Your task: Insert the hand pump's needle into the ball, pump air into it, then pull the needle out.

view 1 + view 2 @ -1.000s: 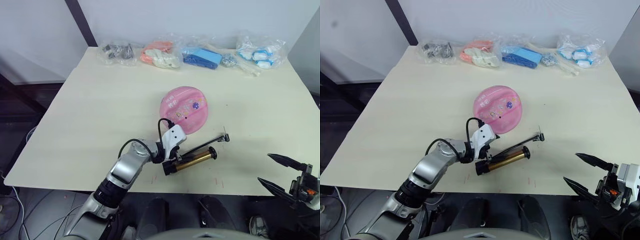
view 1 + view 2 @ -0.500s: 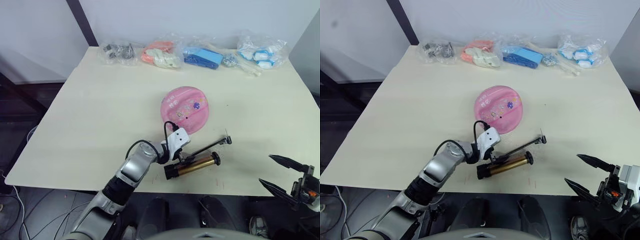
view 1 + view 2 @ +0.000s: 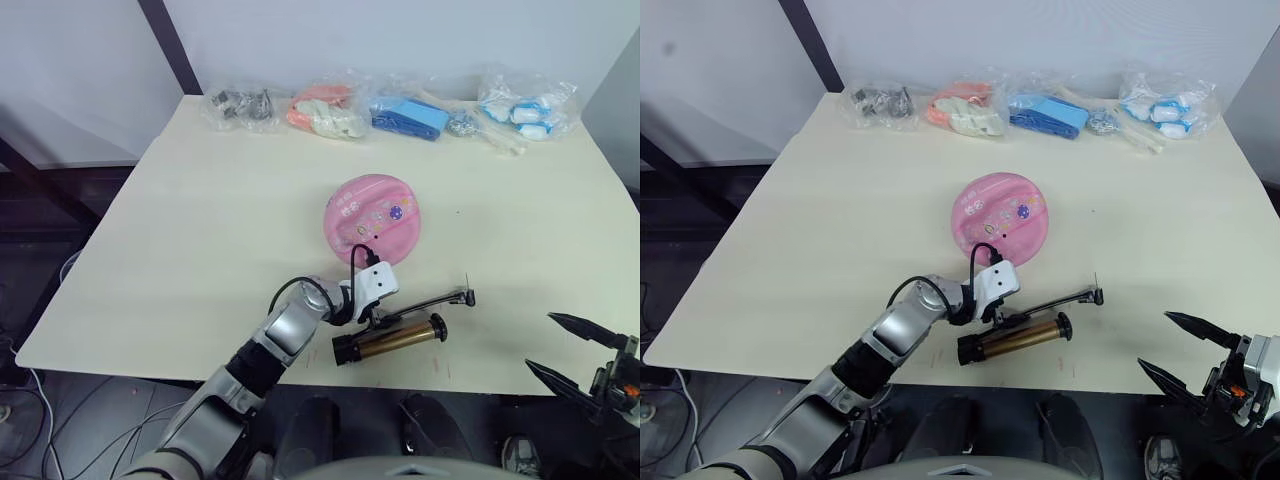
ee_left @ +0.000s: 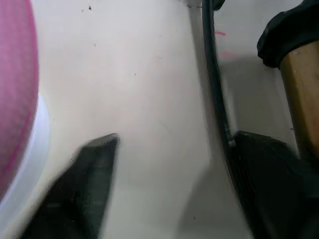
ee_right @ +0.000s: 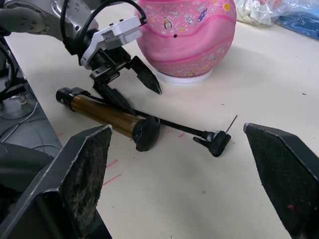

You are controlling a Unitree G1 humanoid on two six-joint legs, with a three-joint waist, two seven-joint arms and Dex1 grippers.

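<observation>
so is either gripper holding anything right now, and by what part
Nothing is held. The left gripper is open over the hand pump; the right gripper is open and apart.

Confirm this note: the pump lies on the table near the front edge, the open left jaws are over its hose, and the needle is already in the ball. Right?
Not quite. The needle lies on the table, clear of the ball, as the right wrist view shows. The hand pump does lie near the front edge, with the left gripper open over its hose.

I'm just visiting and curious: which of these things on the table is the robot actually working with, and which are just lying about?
For the job:
- hand pump
- needle at the hose's tip
- pink ball

Just lying about:
- clear bags of small items along the table's far edge
</observation>
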